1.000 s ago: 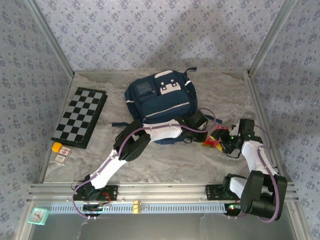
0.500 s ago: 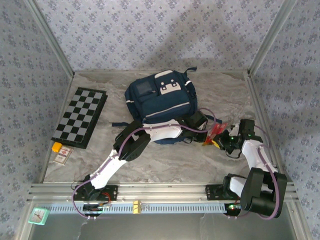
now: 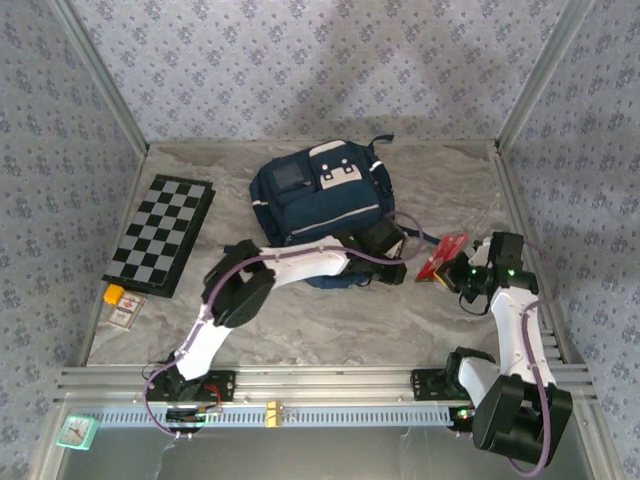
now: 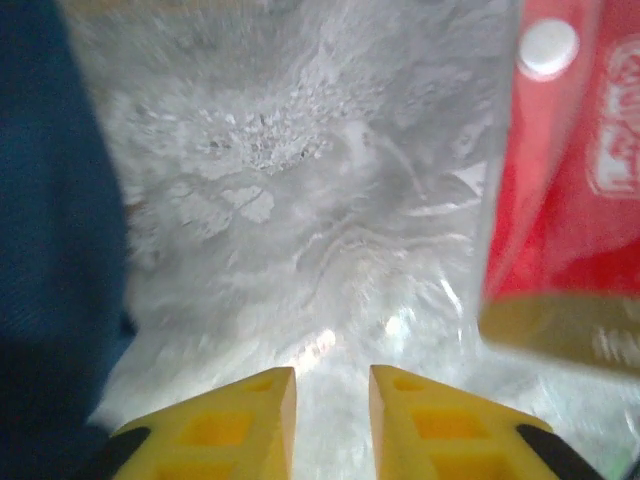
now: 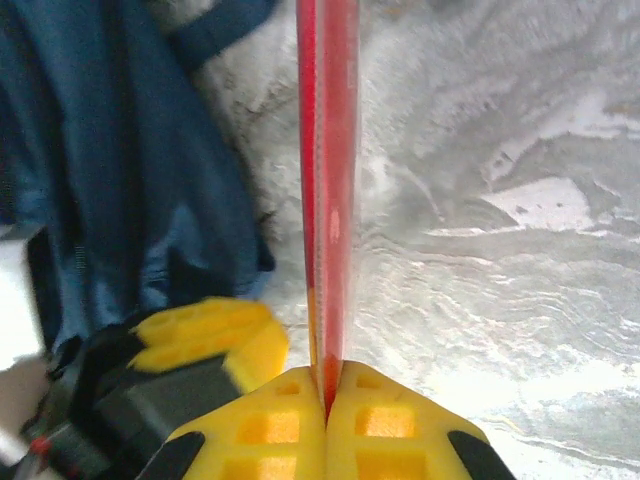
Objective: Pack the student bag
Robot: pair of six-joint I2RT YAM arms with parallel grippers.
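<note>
One student bag (image 3: pixel 318 205) lies mid-table, front patches up, its long axis running near to far with the handle loop toward the back wall (tilted slightly right). One chessboard (image 3: pixel 160 235) lies to its left, with two small packets (image 3: pixel 125 312) at its near corner. The right gripper (image 5: pixel 325 385) is clamped on one red pouch (image 5: pixel 326 150), which is edge-on in that wrist view and broad-faced from the left wrist. There the left gripper (image 4: pixel 332 385) has its fingers slightly apart and empty.
</note>
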